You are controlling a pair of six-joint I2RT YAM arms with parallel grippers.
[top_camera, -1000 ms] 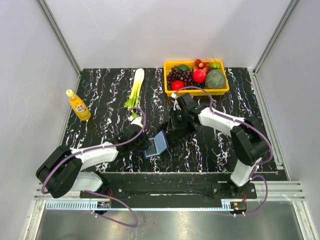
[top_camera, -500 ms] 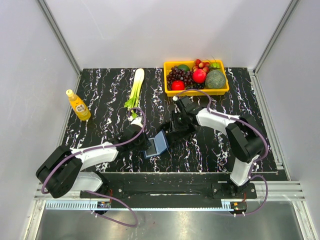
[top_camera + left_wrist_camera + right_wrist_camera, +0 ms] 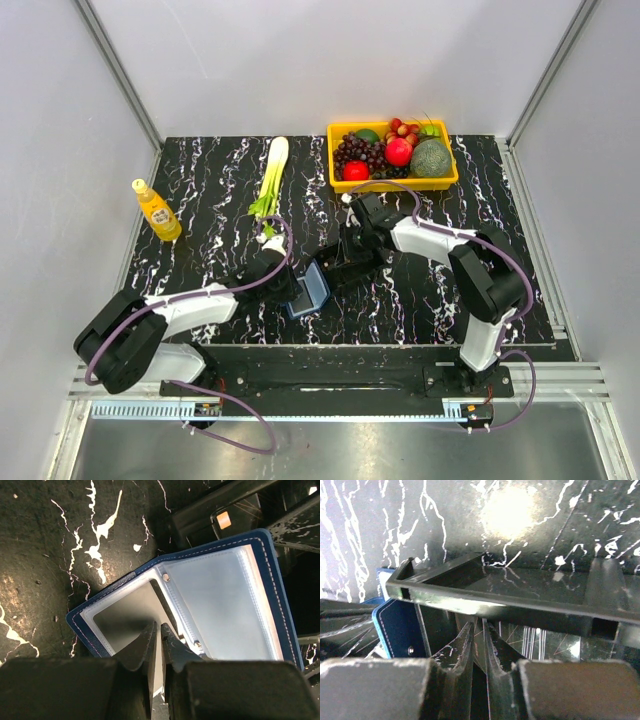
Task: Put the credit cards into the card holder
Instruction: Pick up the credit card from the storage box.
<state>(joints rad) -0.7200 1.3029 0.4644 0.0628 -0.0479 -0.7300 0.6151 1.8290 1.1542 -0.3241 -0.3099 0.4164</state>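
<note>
The navy card holder lies open near the table's front middle, its pale inside facing up. My left gripper is shut on one of its clear inner flaps. My right gripper is just right of the card holder, behind the near wall of a black open tray. Its jaws are shut on a thin dark credit card held edge-on. The holder's navy cover shows to their left. Another dark card with orange lines lies in the tray.
A yellow basket of fruit stands at the back right. A leek lies at the back middle. A yellow bottle stands at the left. The tray's wall touches the card holder's far edge.
My right gripper and the black tray have shifted left, closer to the card holder. The holder has tilted slightly in my left gripper.
</note>
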